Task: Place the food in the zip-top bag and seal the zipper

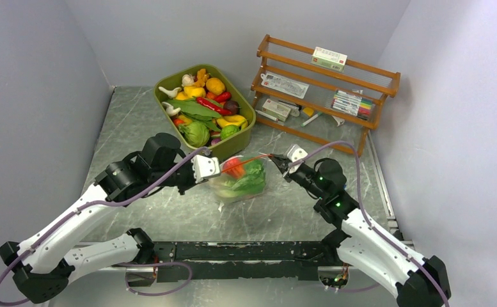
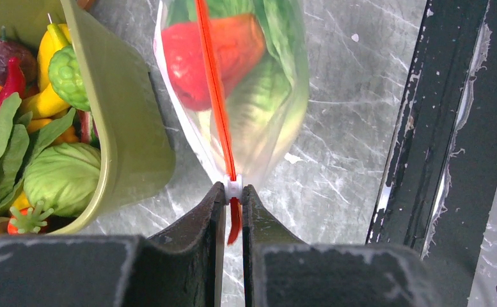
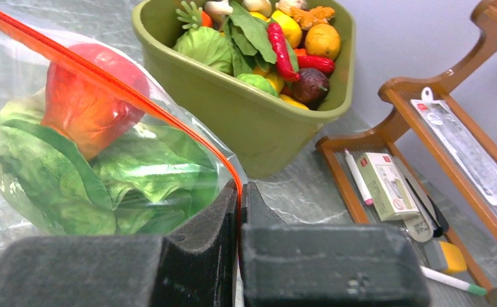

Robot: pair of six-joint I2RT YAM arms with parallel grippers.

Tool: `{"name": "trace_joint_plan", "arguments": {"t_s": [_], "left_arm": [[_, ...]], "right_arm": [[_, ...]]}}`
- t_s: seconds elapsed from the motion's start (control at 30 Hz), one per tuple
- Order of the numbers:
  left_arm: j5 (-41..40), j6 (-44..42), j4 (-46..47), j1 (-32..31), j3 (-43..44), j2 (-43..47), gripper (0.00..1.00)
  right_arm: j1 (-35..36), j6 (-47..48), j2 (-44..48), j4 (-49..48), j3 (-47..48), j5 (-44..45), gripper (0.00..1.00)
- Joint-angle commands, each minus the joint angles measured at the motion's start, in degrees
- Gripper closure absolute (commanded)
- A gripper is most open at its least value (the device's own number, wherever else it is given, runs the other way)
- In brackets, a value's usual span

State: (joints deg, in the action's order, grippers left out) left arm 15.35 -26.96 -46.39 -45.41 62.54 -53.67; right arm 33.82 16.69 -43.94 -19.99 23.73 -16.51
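Two arms stretch a filled zip-top bag (image 1: 240, 185) between them just in front of the olive-green tub (image 1: 239, 139) — the left gripper (image 2: 233, 192) is clamped on one end of the orange-red zipper (image 2: 213, 96), the right gripper (image 3: 239, 188) on the other. Inside the clear pouch sit a red-orange toy fruit (image 3: 79, 112) and leafy green lettuce (image 3: 140, 176). Many more toys lie in the tub beside it, and a wooden rack (image 1: 322, 96) stands close by at the back right. The zipper's long axis runs straight from one pair of fingers to the other, left to right across the table (image 1: 188, 214), with the pouch sagging below the strip. Neither arm is nearer: each has an end, and the rest of the strip leads directly away from its fingertips toward the opposite gripper. In both wrist views the strip reads as a single taut line, which suggests the mouth is pressed shut along what can be seen — whether it is locked over its whole length cannot be told. Any closing pass would likely have to travel along that line with the far end anchored
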Motion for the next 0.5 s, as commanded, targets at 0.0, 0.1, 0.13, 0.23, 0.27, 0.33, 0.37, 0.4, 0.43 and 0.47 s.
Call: {"name": "trace_joint_plan", "arguments": {"t_s": [0.0,0.1,0.13,0.23,0.27,0.33,0.37,0.4,0.43,0.47], "left_arm": [[-1.74,0.02,-4.54,0.58,-0.24,2.43,0.93],[-1.85,-0.12,-5.29,0.58,-0.36,3.01,0.93],[-1.91,-0.11,-5.51,0.58,-0.52,3.29,0.93],[-2.12,-0.24,-5.87,0.61,-1.28,4.04,0.93],[-2.35,-0.28,-5.90,0.59,-1.47,4.32,0.93],[-2.45,-0.44,-5.98,0.58,-1.70,4.66,0.93],[-2.43,-0.65,-5.87,0.58,-1.72,4.80,0.93],[-2.03,-0.99,-5.56,0.61,-1.60,4.83,0.93],[-1.78,-1.36,-5.08,0.59,-1.41,4.77,0.93],[-1.19,-1.94,-4.41,0.61,-0.99,4.54,0.93]], "right_arm": [[-2.78,0.42,2.67,0.76,0.23,5.44,1.00],[-3.93,0.32,3.40,1.49,0.09,5.42,1.00],[-4.30,0.24,3.63,1.67,0.09,5.41,1.00],[-4.87,0.01,4.07,2.17,0.17,5.71,1.00],[-5.01,0.01,4.29,2.23,0.18,5.90,1.00],[-5.26,-0.04,4.31,2.23,0.18,5.67,1.00],[-5.34,-0.14,4.16,2.23,0.30,5.46,1.00],[-5.27,-0.24,4.00,2.27,0.47,5.14,1.00],[-5.32,-0.38,3.85,2.24,0.63,4.72,1.00],[-5.26,-0.23,3.65,2.04,0.91,4.14,1.00]]}}
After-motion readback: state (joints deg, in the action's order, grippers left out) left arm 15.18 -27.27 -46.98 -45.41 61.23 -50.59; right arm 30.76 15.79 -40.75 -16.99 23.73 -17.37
